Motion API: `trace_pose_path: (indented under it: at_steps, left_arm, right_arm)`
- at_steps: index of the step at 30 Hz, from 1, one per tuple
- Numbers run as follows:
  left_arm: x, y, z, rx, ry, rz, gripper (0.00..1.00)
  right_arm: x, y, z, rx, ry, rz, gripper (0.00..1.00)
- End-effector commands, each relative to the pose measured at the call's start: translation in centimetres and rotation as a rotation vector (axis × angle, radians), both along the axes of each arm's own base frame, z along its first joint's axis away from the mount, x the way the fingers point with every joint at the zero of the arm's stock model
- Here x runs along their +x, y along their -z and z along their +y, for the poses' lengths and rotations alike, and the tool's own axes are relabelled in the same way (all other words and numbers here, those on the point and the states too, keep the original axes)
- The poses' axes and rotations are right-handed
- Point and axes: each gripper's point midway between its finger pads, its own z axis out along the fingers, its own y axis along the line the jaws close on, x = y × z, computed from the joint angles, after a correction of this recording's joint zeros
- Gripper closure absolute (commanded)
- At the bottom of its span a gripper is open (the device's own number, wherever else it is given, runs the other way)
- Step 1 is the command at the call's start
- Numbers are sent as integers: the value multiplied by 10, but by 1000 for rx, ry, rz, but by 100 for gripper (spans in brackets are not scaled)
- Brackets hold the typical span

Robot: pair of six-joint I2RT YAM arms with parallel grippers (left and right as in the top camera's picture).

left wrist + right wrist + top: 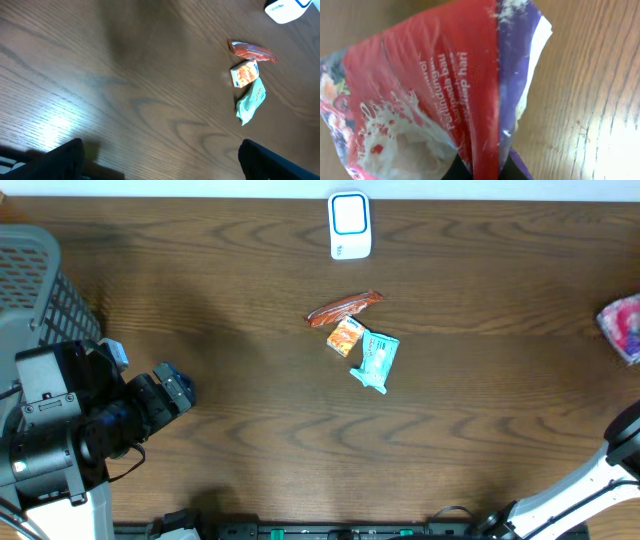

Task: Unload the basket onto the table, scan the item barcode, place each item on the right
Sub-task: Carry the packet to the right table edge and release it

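Note:
A red and purple pouch (435, 85) fills the right wrist view, its folded edge pinched between the dark fingers of my right gripper (485, 169), which is shut on it. From overhead only part of this pouch (622, 328) shows, at the table's right edge, and the right gripper itself is out of frame. The white barcode scanner (350, 225) stands at the back centre. My left gripper (175, 388) hangs open over bare wood at the front left; in its wrist view its fingertips (65, 160) stand far apart with nothing between them.
Three small packets lie mid-table: a red-orange one (345, 307), an orange one (345, 336) and a teal one (376, 360). A grey mesh basket (40, 285) sits at the far left. The right arm's base (590, 490) is at the front right.

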Motion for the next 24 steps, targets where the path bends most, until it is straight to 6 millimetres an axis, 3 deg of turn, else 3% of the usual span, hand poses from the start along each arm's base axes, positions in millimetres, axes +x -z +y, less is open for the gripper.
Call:
trace_pose_path:
  at_steps: [1,3,6,10,13,16,19,21,22,24]
  left_arm:
    - [0,-2,-2,-10,5,-7,2]
    - [0,-2,-2,-10,5,-7,2]
    - [0,-2,-2,-10,5,-7,2]
    - [0,-2,-2,-10,4,-7,2]
    - [0,-2,-2,-10,5,-7,2]
    - [0,-2,-2,-10,5,-7,2]
    - [0,-2,-2,-10,5,-7,2]
    - [0,-2,-2,-10,5,-7,2]
    - [0,-2,-2,-10,5,-7,2]
    - [0,-2,-2,-10,4,-7,2]
  right_arm:
    - [-10,20,2,36,7,8,56]
    - [-4,8,7,61,-36,-31,42]
    - [10,-33,20,112,-91,-128,41]
    - [20,-116,38,93,-153,-234,41]
    - [27,-187,67,59,-237,-350,31]
    - [36,-254,123,23,-473,-502,14]
    - [33,-288,187,-4,-708,-557,7]
    - [24,-291,231,-1,-838,-521,5]
    - [16,-281,273,30,-940,-448,12]
    - [6,-263,315,83,-1035,-341,18]
